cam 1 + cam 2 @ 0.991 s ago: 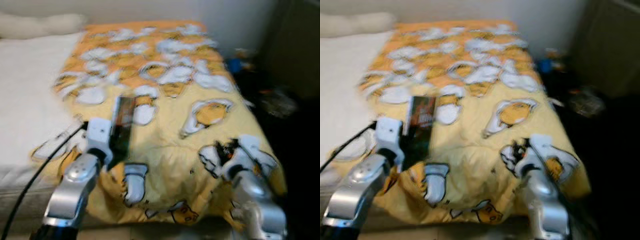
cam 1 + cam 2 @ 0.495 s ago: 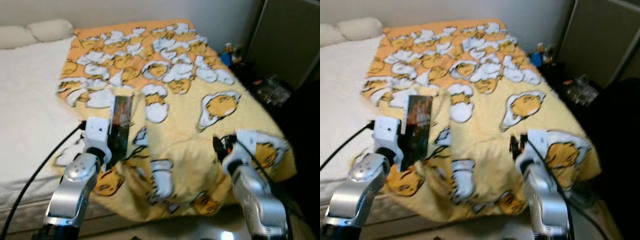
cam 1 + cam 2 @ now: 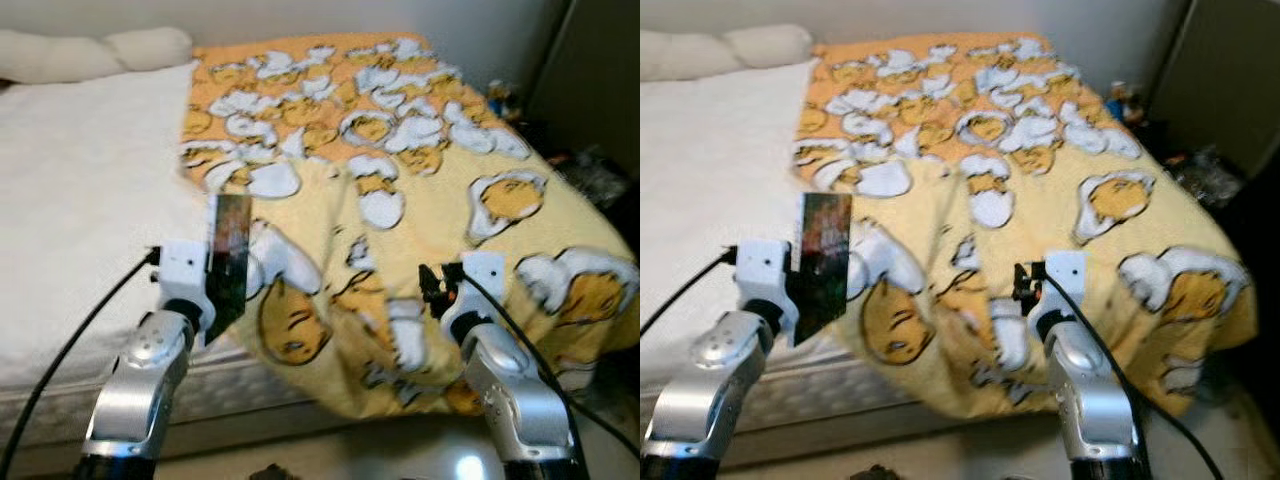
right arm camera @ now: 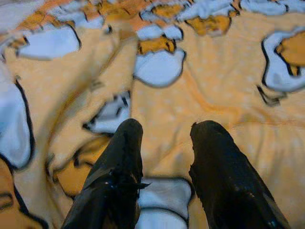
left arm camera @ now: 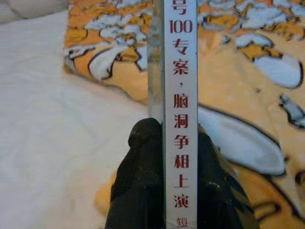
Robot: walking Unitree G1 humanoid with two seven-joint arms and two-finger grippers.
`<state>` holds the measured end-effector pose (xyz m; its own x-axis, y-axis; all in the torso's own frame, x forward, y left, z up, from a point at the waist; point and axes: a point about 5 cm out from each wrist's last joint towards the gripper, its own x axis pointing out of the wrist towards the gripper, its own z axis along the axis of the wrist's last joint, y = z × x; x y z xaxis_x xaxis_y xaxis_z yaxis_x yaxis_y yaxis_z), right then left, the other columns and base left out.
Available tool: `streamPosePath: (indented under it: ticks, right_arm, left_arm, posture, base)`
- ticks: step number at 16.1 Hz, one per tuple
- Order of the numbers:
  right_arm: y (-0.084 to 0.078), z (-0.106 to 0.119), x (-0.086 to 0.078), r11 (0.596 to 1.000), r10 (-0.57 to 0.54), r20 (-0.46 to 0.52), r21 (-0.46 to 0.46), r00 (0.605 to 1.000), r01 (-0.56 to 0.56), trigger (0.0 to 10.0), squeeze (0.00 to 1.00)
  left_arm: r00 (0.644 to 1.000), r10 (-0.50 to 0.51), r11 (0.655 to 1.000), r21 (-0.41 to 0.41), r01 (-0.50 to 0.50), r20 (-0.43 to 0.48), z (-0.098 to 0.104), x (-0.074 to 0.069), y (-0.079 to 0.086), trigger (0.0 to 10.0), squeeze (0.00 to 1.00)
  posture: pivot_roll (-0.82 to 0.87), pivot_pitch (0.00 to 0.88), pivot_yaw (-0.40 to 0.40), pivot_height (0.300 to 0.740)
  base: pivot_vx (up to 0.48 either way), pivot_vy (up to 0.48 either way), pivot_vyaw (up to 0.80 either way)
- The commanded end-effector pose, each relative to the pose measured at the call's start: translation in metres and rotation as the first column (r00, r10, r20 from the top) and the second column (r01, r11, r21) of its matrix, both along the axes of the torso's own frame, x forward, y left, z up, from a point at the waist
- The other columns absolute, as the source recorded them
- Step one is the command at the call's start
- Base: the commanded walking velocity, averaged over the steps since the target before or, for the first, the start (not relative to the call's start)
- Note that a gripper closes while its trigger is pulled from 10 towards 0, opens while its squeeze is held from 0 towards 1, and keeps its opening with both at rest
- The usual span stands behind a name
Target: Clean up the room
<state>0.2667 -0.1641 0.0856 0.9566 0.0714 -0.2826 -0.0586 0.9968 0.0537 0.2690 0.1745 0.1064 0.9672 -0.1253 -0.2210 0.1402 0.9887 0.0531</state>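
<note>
The left end effector (image 5: 164, 157) is nearest the camera on the robot's left, its two black fingers (image 5: 140, 181) pressed against both faces of a thin flat book with a white spine printed in red characters (image 5: 179, 95); the book stands upright, edge-on in the left wrist view, and shows as a dark rectangular cover just right of the white wrist block in the left eye view. The right end effector (image 4: 164, 148) is on the robot's right at similar depth, with its two black fingers (image 4: 217, 162) spread apart and nothing between them; the fingers lie against or just above the fabric, contact cannot be determined. Beneath and beyond both end effectors lies the yellow and orange blanket printed with white and yellow egg figures (image 3: 400, 170), draped over the foot and right side of the bed. To the left, the white mattress cover (image 3: 90, 190) is exposed. Farthest away, cream pillows (image 3: 90, 50) rest against the wall.
</note>
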Motion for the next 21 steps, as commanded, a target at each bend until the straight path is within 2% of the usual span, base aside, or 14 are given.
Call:
streamPosePath:
  ticks: [1,7,21]
  right_arm:
    - [0.0001,0.0016,0.0004,1.000,0.009,0.009,-0.007,1.000,-0.009,10.0,0.00]
    - [0.0002,0.0037,0.0041,0.998,0.010,0.047,-0.064,0.999,-0.007,10.0,0.00]
    - [0.0031,0.0029,-0.0037,0.999,0.026,0.063,-0.035,0.998,-0.024,10.0,0.00]
  left_arm:
    - [0.999,-0.015,1.000,0.007,0.015,0.044,0.0090,-0.0002,-0.0024,10.0,0.00]
    - [0.999,-0.009,1.000,0.023,0.008,0.040,0.0094,-0.0056,-0.0007,10.0,0.00]
    - [1.000,0.008,0.999,0.033,-0.009,0.030,0.0103,-0.0081,0.0041,10.0,0.00]
  posture:
    - [0.02,0.000,0.044,0.740]
    - [0.04,0.000,0.034,0.740]
    - [0.04,0.000,0.041,0.740]
  base:
    - [0.000,0.439,0.00]
    - [0.000,0.442,0.00]
    - [0.000,0.441,0.00]
